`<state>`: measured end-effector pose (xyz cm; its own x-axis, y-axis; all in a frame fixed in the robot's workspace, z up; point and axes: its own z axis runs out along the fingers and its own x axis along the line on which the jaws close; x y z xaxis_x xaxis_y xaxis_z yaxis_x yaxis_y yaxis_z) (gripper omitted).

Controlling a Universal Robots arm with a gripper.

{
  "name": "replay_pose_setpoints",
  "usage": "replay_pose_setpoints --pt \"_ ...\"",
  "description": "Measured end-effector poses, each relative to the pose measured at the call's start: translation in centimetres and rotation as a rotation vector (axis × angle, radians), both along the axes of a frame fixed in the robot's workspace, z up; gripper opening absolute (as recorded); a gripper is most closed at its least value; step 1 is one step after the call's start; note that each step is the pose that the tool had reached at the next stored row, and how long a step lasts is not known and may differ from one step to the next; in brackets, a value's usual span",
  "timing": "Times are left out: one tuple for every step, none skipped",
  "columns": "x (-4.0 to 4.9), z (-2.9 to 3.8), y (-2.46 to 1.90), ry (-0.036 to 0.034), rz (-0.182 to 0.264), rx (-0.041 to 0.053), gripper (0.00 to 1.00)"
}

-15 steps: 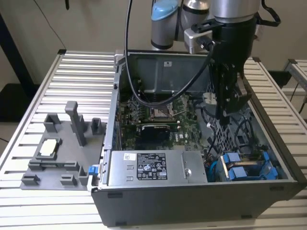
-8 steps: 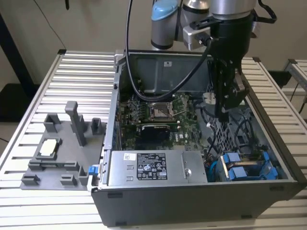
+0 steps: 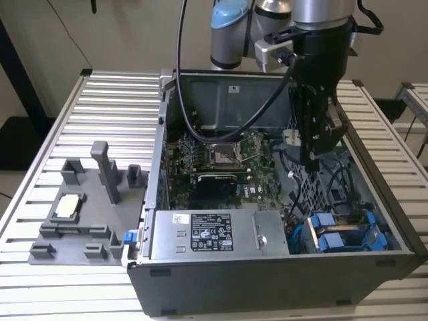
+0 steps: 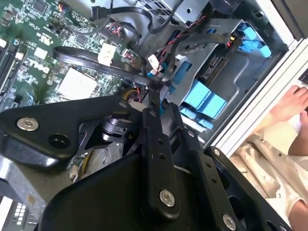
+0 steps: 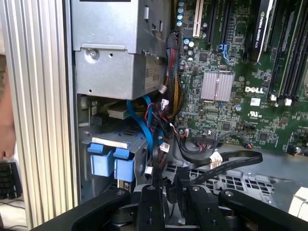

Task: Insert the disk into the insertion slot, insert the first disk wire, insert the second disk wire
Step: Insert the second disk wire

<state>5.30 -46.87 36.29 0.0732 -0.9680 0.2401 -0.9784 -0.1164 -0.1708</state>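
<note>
The open computer case [image 3: 234, 281] surrounds the claw [image 3: 313, 159] — its jaws are slightly apart. The disk [image 3: 332, 239] sits in its bay just beyond the claw's tip. Loose black wires [image 5: 248, 156] loop right beside it — any drift could snag one and yank its plug.

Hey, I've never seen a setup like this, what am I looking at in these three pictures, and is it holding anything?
This is a robot arm with a black gripper reaching down into an open computer case on a slatted metal table. The exterior view looks from off the arm; both wrist views ride on the arm and look past the gripper into the case. Inside are the motherboard, a grey power-supply box, loose black wires, and the disk in its blue carrier, sitting in its bay. A grey fixture tray lies on the table at the exterior view's left. The gripper hangs among the wires; whether it holds one I cannot tell.
</note>
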Motion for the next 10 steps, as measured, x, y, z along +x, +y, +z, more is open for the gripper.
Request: replay_pose_setpoints --pt "0.02 -0.01 0.0 0.0 0.004 0.0 0.27" --pt "0.06 -0.01 0.01 0.0 0.009 0.0001 0.27" --pt "0.12 -0.01 0.01 0.0 0.013 0.0 0.27" --pt "0.17 -0.02 0.01 -0.0001 0.017 0.0001 0.27" --pt "0.21 -0.03 0.01 0.0 0.02 0.0001 0.27" --pt "0.21 -0.03 0.01 0.0 0.022 -0.0005 0.27" --pt "0.21 -0.05 0.01 0.0 0.022 -0.0017 0.27" --pt "0.22 -0.07 0.01 -0.0001 0.023 -0.0029 0.27" --pt "0.22 -0.09 0.01 0.0 0.023 -0.0042 0.27" --pt "0.22 -0.1 0.01 0.0001 0.023 -0.0049 0.27"
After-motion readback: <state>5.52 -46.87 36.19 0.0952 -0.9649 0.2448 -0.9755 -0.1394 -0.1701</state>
